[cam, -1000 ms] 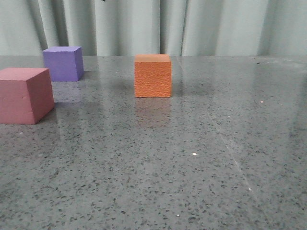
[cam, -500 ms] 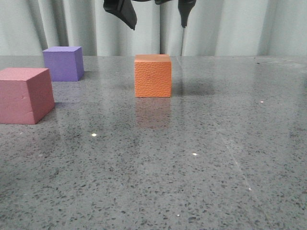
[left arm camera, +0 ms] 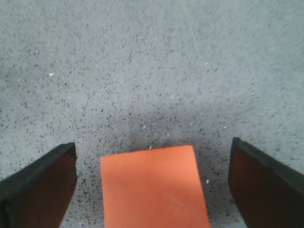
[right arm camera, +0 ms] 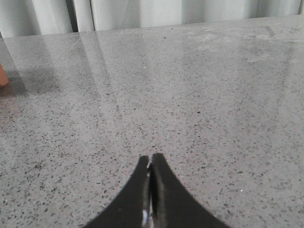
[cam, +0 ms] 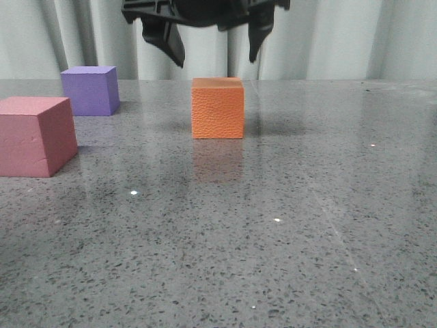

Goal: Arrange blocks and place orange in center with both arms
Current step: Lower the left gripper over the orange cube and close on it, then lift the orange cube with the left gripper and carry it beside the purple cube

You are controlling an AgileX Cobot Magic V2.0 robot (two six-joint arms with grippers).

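Note:
The orange cube (cam: pixel 218 109) with its pebbled face stands on the table at mid-depth, near the centre. The dusty pink cube (cam: pixel 34 137) is at the near left, and the purple cube (cam: pixel 89 90) is behind it at the far left. My left gripper (cam: pixel 216 60) hangs open just above the orange cube, one finger on each side. In the left wrist view the orange cube (left arm camera: pixel 152 190) lies between the wide-open fingers of the left gripper (left arm camera: pixel 153 144), untouched. My right gripper (right arm camera: pixel 151 156) is shut and empty over bare table, and does not show in the front view.
The grey speckled table (cam: pixel 273 225) runs back to a pale curtain (cam: pixel 328 34). A sliver of the orange cube (right arm camera: pixel 2 76) shows at the edge of the right wrist view.
The left gripper has come down into the front view from above and now hangs lower over the orange cube. The three cubes have not moved.

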